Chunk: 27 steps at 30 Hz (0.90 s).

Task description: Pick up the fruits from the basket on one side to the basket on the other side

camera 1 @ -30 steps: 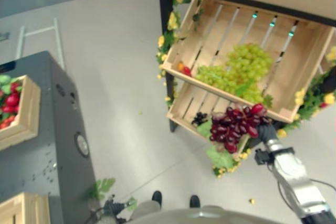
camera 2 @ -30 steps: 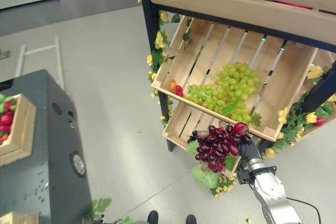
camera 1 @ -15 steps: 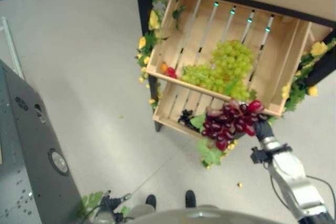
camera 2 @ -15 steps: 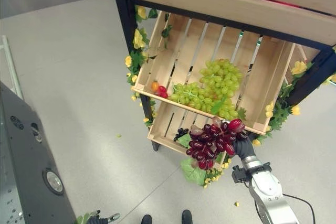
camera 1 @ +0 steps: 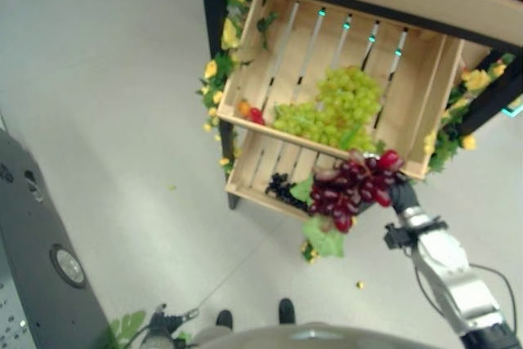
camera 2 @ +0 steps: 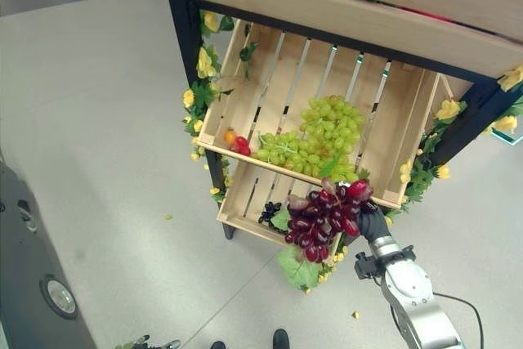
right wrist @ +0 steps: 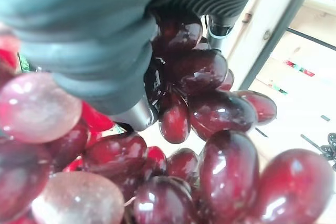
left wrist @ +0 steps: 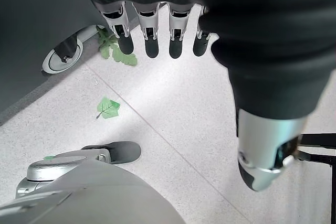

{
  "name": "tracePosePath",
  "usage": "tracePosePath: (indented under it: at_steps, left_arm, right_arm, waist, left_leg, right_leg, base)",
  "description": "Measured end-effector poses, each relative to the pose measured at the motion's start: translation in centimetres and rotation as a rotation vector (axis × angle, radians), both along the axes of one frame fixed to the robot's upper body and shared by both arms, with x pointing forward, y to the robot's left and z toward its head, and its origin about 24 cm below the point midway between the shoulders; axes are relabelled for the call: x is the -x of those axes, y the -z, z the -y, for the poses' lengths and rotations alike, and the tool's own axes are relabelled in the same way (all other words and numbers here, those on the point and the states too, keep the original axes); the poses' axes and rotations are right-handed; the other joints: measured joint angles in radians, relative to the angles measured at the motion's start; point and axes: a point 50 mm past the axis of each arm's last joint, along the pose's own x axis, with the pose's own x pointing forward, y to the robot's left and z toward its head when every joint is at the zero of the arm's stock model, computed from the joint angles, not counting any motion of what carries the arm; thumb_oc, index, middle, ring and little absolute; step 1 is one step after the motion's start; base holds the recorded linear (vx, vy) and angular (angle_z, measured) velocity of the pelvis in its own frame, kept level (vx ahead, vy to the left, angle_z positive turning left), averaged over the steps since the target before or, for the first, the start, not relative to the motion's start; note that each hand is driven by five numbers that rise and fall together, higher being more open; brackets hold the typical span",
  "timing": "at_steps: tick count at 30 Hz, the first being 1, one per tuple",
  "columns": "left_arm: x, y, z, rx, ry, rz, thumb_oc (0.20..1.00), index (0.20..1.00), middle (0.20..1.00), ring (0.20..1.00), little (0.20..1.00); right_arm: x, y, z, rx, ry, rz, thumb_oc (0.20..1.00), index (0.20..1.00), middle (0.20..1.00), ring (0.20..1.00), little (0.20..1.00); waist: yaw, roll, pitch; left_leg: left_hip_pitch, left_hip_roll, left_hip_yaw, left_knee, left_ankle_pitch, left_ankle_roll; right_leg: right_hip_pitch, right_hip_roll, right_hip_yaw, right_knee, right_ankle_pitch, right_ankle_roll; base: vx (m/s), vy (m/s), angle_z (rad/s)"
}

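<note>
wooden crate (camera 1: 425, 112) behind; right hand (camera 1: 402, 195) grips red grapes (camera 1: 350, 189) lying crosswise.

We find no legible text, label, number or sign anywhere. The wooden crate (camera 2: 245, 96) boards carry no print we can read. The dark cabinet (camera 1: 33, 259) at near left shows a round fitting, but no characters can be made out on it.

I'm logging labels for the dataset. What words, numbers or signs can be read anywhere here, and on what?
None can be read: the wooden crate with the green grapes, the red grapes in the right hand and the grey cabinet show no legible text.
</note>
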Motion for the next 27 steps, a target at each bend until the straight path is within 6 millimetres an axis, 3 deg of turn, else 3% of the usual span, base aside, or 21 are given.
tracePosePath:
  at_steps: [23,27]
  left_arm:
    - [0.6,0.2,0.7,0.024,0.018,-0.026,1.000,1.000,1.000,1.000,1.000]
    - [0.5,0.2,0.7,0.026,0.014,-0.020,1.000,1.000,1.000,1.000,1.000]
  right_arm:
    - [-0.5,-0.6,-0.1,0.013,-0.042,-0.032,0.200,0.200,0.200,0.200,0.200]
    - [-0.3,-3.6,-0.4,-0.040,-0.033,0.125,0.200,0.200,0.200,0.200,0.200]
  waist:
    - [-0.002,0.029,-0.018]
    - [-0.003,0.029,-0.029]
  left_leg:
    - [0.002,0.002,0.000,-0.005,0.009,-0.002]
    - [0.003,0.004,0.000,-0.005,0.010,-0.003]
  right_leg:
    - [0.000,0.001,-0.001,-0.001,0.001,0.001]
    - [0.000,0.003,0.000,-0.001,0.001,0.000]
  base:
    - [0.02,0.008,0.00]
    - [0.00,0.000,0.00]
